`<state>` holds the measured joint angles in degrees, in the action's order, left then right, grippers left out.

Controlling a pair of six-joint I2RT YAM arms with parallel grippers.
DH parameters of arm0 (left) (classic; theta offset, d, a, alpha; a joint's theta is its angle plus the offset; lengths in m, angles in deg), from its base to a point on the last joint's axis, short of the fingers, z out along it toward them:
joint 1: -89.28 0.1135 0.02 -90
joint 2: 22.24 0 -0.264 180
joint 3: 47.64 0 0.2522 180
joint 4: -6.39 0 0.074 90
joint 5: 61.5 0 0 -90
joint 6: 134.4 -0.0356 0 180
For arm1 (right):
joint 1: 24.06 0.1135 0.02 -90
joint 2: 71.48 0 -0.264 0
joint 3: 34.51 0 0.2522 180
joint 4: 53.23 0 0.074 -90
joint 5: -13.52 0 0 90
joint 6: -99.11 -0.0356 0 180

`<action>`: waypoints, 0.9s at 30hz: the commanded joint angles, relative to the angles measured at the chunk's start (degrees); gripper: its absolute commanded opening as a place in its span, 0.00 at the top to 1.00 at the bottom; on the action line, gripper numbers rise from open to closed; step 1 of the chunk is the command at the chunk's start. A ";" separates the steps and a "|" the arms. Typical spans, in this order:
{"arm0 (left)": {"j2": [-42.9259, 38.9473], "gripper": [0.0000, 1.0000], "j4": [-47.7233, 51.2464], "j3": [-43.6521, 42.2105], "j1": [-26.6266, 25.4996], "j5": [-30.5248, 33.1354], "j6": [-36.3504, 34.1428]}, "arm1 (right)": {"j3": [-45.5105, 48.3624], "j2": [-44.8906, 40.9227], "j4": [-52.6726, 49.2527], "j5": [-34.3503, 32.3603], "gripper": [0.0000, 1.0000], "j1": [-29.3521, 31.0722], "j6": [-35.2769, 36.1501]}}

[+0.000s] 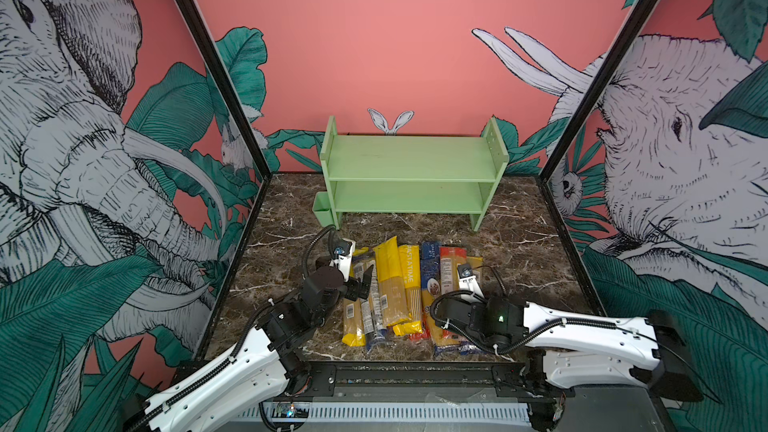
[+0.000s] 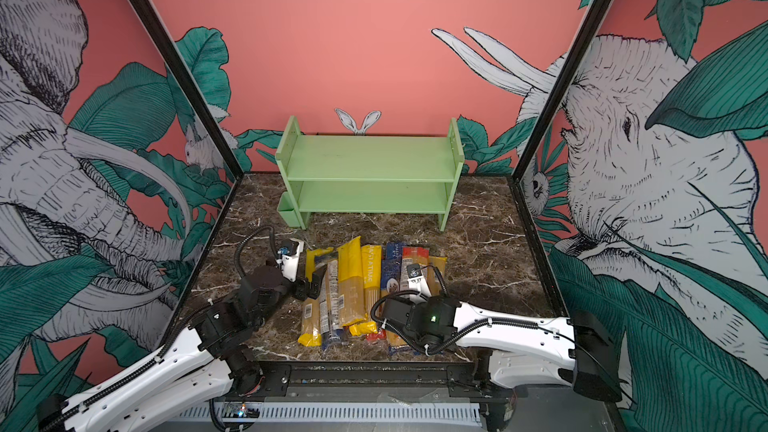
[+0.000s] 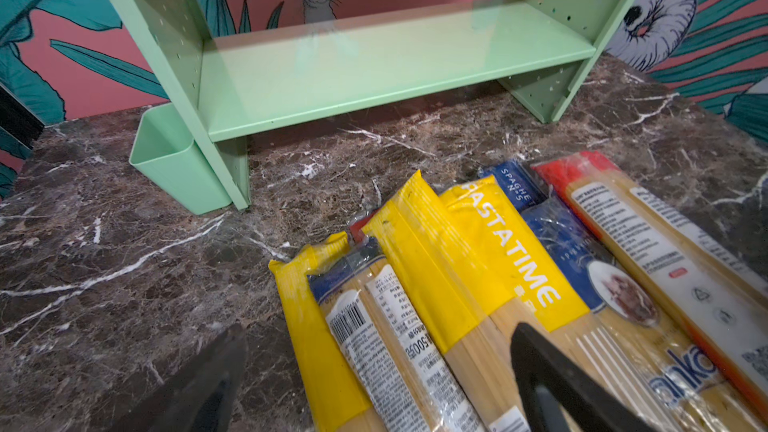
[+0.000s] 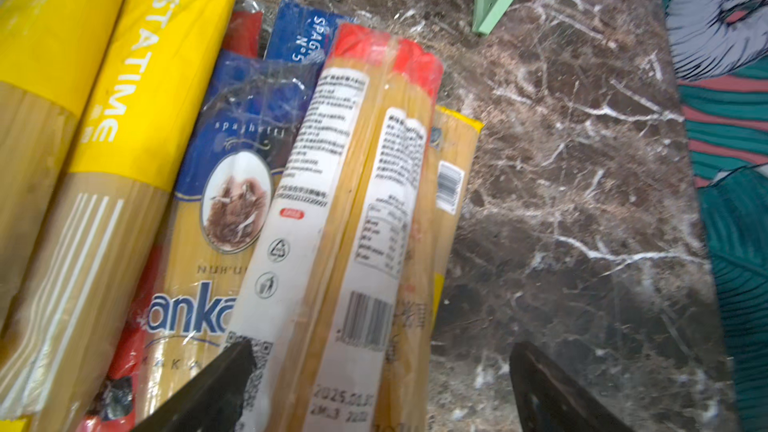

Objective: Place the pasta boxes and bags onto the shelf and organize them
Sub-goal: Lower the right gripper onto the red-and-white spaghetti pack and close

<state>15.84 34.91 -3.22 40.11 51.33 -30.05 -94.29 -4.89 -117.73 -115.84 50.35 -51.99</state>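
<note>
Shelf (image 1: 415,155): pale green 2-tier rack, at 12 o'clock of the pile, back of marble top (image 1: 519,251).
Pasta packs (image 1: 399,288): lying flat side by side mid-table, ends twd 12 & 6.
L gripper (image 1: 360,280): fingers wide, nothing held, over pile's 9 o'clock edge.
R gripper (image 4: 382,349): fingers wide, astride red-ended pack (image 4: 353,201) at pile's 3 o'clock side; contact unclear.

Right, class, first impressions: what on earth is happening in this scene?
A robot is set to shelve a heap of spaghetti packs lying on the marble table. Its left gripper hangs open over the heap's left side; its right gripper hangs open over the heap's right edge. Neither holds anything. Both tiers of the green shelf are bare.
</note>
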 commanded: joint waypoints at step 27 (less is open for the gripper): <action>7.04 0.00 -0.61 0.37 -1.02 -2.17 0.31 | 11.72 -1.66 13.07 6.62 0.23 1.56 -8.28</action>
<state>23.03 35.11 -3.35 39.43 49.84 -29.53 -84.11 -6.01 -103.59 -111.27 52.95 -59.14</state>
